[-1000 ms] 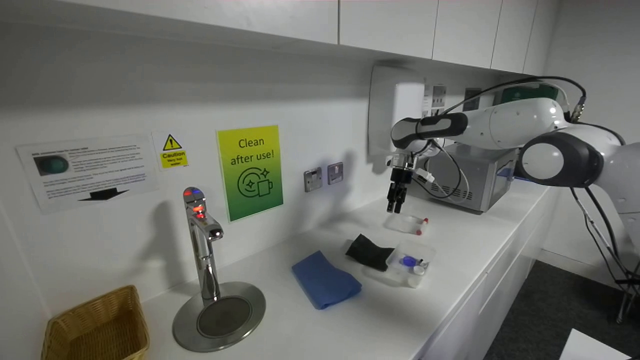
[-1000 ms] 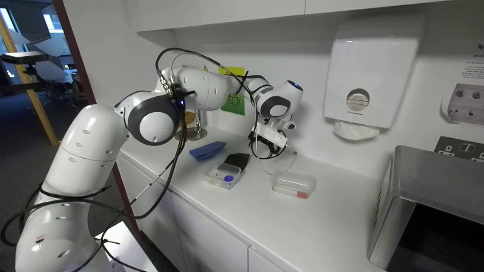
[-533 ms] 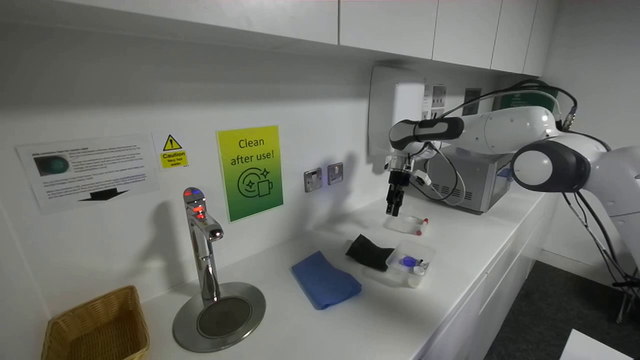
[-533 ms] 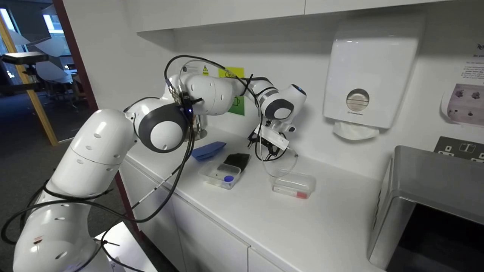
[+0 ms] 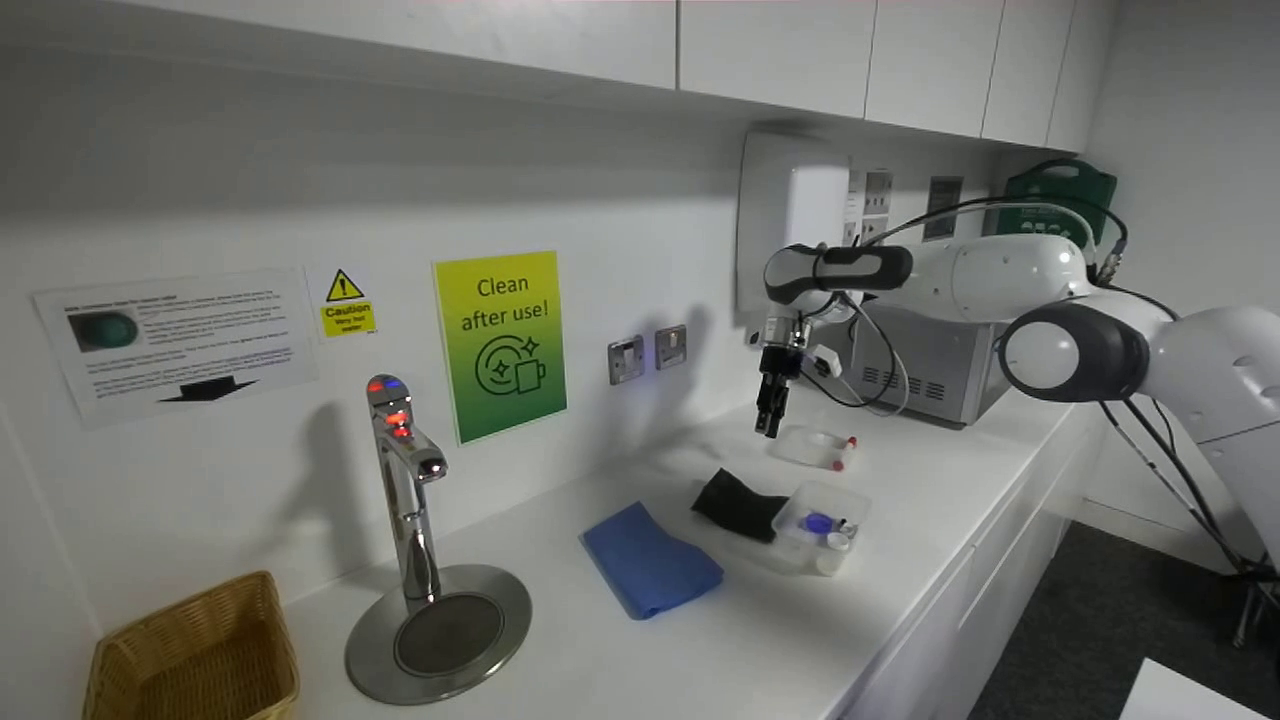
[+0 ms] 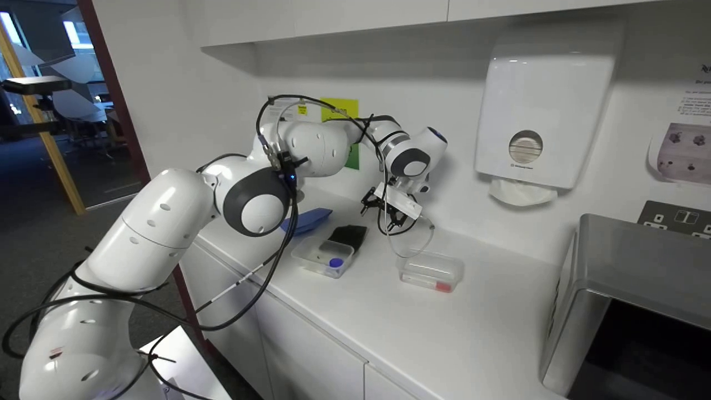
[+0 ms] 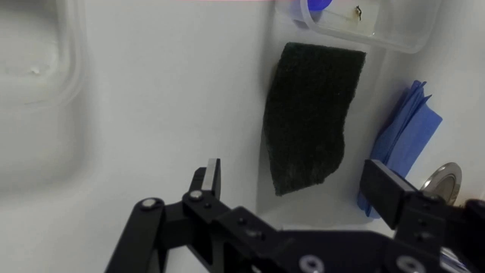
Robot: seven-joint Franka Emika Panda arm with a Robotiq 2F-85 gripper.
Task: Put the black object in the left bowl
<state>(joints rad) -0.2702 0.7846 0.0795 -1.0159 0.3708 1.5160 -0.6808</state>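
Observation:
The black object (image 5: 740,505) is a flat dark piece on the counter, touching or close beside the left bowl; it also shows in an exterior view (image 6: 349,237) and the wrist view (image 7: 310,117). The left bowl (image 5: 797,560) is a translucent container with a blue item and small white things in it; it also shows in an exterior view (image 6: 319,268) and at the top of the wrist view (image 7: 403,26). My gripper (image 5: 768,432) is open and empty above the counter, with the black object's near end showing ahead between the fingers in the wrist view (image 7: 291,163).
A second translucent container (image 5: 812,448) with red-tipped items stands nearer the microwave (image 5: 920,360). A folded blue cloth (image 5: 650,560) lies on the black object's other side. Beyond it are a tap (image 5: 410,500), its round drain (image 5: 440,635) and a wicker basket (image 5: 190,650). The wall runs behind.
The arm has lowered and shifted toward the tap side, bringing the gripper slightly down and nearer the black object. The black object and containers have not moved.

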